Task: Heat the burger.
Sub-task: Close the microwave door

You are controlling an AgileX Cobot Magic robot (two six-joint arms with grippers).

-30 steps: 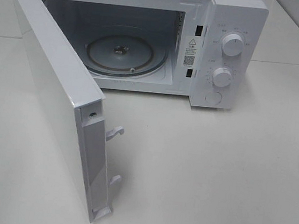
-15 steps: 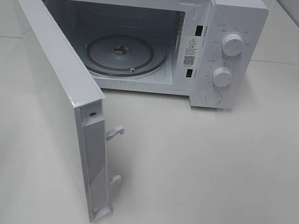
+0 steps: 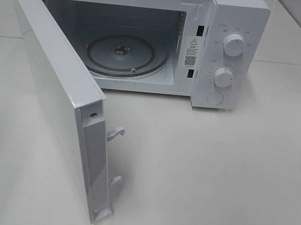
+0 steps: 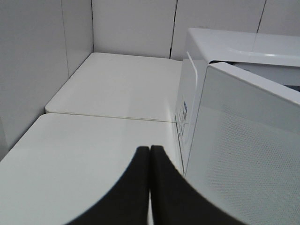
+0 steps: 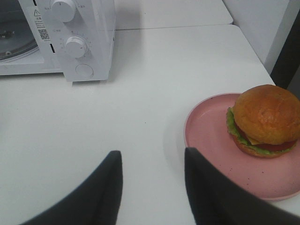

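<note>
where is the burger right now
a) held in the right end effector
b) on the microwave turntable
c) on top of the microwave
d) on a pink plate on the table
d: the right wrist view shows the burger sitting on the pink plate on the table, apart from the microwave, whose turntable is bare.

You see a white microwave (image 3: 223, 50) on the white table (image 3: 214, 174), its door (image 3: 60, 97) swung wide open. A glass turntable (image 3: 125, 55) lies inside, and two dials (image 3: 233, 45) sit above a round button (image 3: 214, 98). A pink plate (image 5: 211, 129) rests on the table, well apart from the microwave.
</note>
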